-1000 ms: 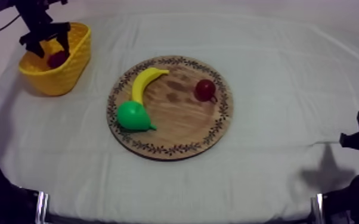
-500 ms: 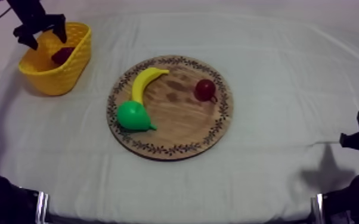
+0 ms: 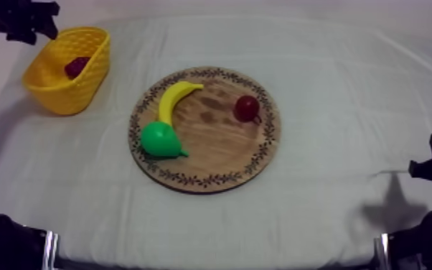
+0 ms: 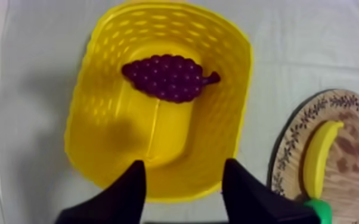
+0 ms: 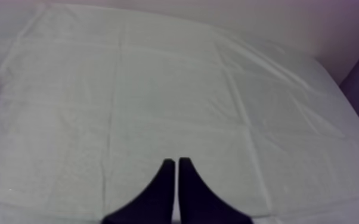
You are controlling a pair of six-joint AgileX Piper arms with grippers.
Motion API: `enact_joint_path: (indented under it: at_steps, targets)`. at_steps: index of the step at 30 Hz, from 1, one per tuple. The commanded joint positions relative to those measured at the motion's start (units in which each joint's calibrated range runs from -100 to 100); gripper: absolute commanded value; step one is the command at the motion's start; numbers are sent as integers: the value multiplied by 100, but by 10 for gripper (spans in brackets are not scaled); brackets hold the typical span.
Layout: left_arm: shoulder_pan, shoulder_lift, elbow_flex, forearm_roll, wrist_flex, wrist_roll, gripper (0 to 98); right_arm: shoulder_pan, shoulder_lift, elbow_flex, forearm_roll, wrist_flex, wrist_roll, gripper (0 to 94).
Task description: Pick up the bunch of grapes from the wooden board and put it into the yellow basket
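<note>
Item 1, grapes [image 4: 169,77]: they lie on the floor of the basket [image 3: 82,97], flat on their side and free of any grip. In the top view they are a dark patch inside the basket, at the upper left of the frame.

Item 2, my left pincer [image 4: 185,173]: fingers apart, nothing between them, hanging above the near rim of the basket. In the top view it sits in the far upper-left corner, beyond the basket's back edge.

Item 3, my right pincer [image 5: 176,162]: fingers together as a narrow wedge, holding nothing, over bare cloth [image 5: 176,89]. In the top view its arm rests at the right edge.

Item 4, board [image 3: 219,161], centre of the top view: it carries a banana [image 3: 176,97], a pear [image 3: 160,138] and a small red fruit [image 3: 247,108], and no grapes.

Change: a second ago my left pincer was down inside the basket over the grapes. Half a second ago it was at the rim. Now it is lifted clear and drawn back toward the corner, leaving the grapes behind. Fruit, board, basket and right arm stand where they stood.

Meaning: I judge the drop done and the task met, with only my left arm's return to rest left.
</note>
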Motion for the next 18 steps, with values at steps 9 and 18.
enact_joint_path:
  at_steps: [9, 18]
  targets:
    - [200, -2971, 2631, 36, -1482, -255, 219, -3, -2, -5, -1, -4, 17, 3]
    - [347, -5253, 4102, 63, -1926, -126, 47, -3, -2, -5, -1, -4, 13, 3]
